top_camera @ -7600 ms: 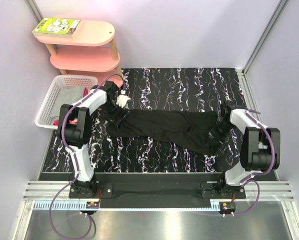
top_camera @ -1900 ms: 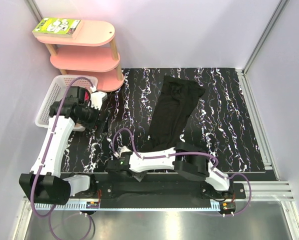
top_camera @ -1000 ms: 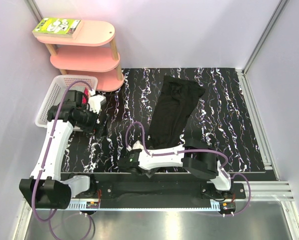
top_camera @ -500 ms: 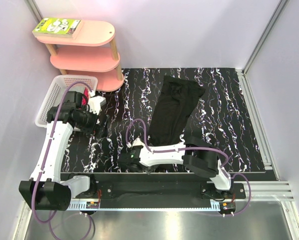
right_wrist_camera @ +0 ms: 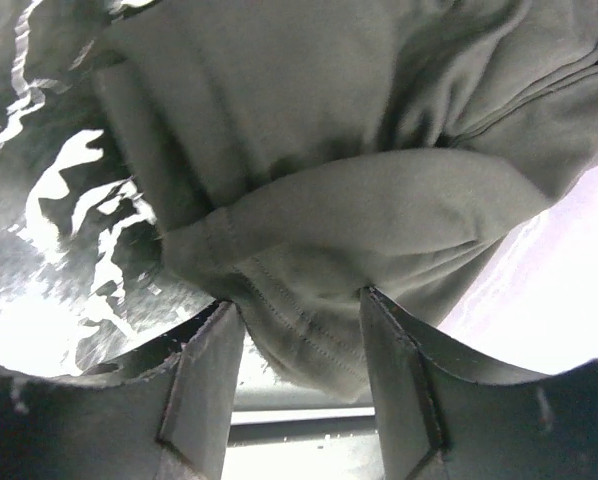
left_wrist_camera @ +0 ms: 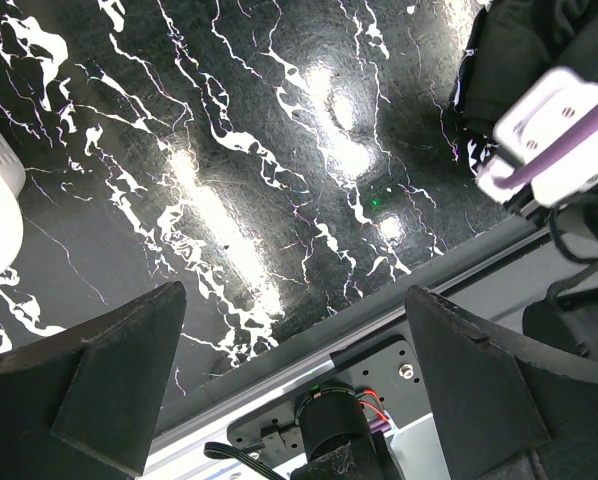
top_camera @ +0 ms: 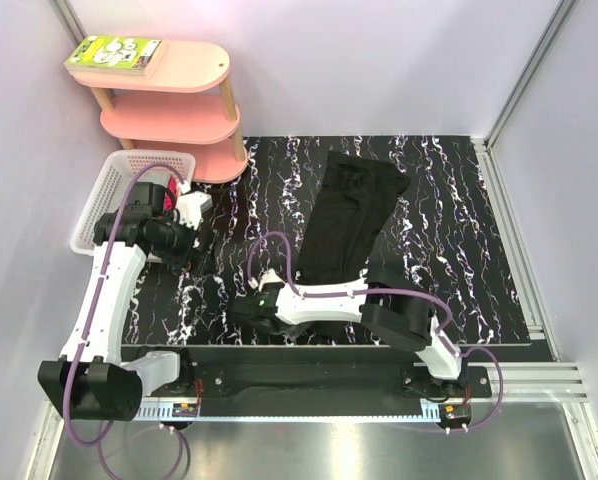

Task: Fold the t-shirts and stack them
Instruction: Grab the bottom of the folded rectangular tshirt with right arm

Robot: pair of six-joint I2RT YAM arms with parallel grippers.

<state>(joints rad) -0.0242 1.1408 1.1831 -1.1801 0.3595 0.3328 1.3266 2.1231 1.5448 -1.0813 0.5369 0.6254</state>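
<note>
Right gripper (right_wrist_camera: pixel 297 305) closing on stitched hem of crumpled black t-shirt (top_camera: pixel 349 215); left gripper (left_wrist_camera: pixel 294 295) spread.

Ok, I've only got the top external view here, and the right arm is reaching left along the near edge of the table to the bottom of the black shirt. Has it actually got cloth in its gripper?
Observer: Not yet. The right wrist view shows a stitched hem of the black t-shirt bunched in the gap between the fingers of the right gripper, which are still closing.
Operator: And the left one, up near the basket, is it carrying anything?
Observer: No. In the left wrist view the left gripper is open, and only the bare marbled table shows between its fingers.
</note>
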